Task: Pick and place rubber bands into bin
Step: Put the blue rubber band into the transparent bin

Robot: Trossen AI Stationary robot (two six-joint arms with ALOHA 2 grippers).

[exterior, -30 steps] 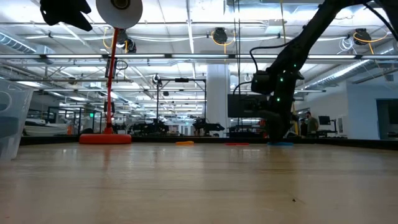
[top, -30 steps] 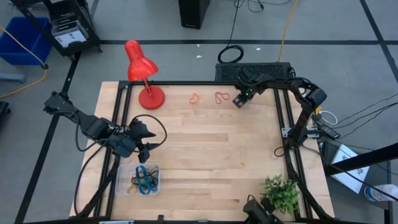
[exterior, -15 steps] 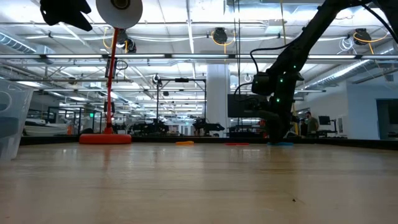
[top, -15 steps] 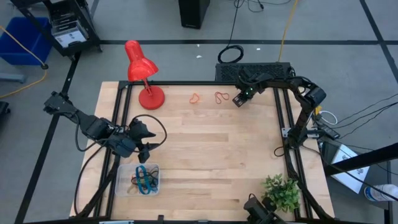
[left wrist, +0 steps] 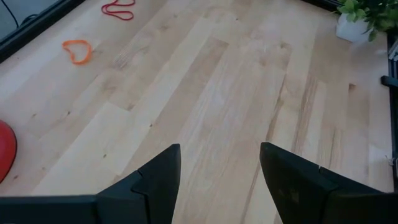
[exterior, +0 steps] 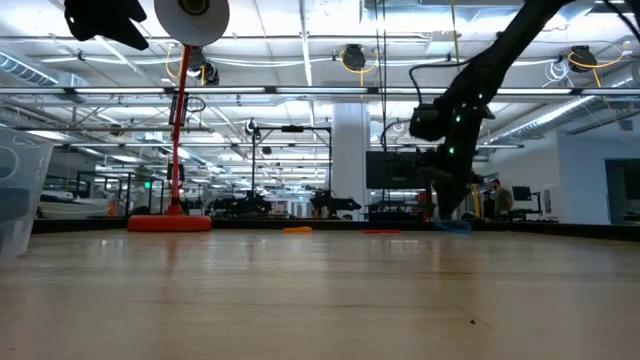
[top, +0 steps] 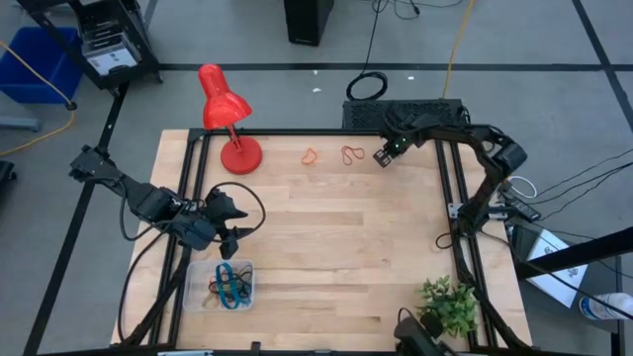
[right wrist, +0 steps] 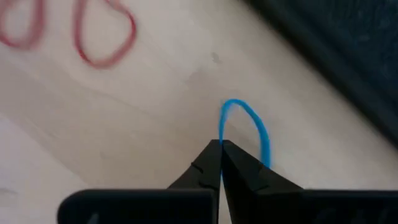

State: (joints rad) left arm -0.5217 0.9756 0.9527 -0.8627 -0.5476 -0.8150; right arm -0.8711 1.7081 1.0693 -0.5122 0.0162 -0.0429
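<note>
The wooden worktop [top: 336, 247] carries a red desk lamp [top: 226, 119] at its far left corner and a small green plant [top: 447, 305] at the near right corner. The left gripper [top: 235, 220] hangs over the left side with its fingers spread wide and holding nothing, just beyond the clear bin [top: 221, 286], which holds several rubber bands. The right gripper [top: 380, 158] is at the far edge, fingers pinched together on a blue rubber band [right wrist: 252, 127]. Just beside it lie a red rubber band [top: 351, 154] and an orange rubber band [top: 311, 156], nothing between them.
</note>
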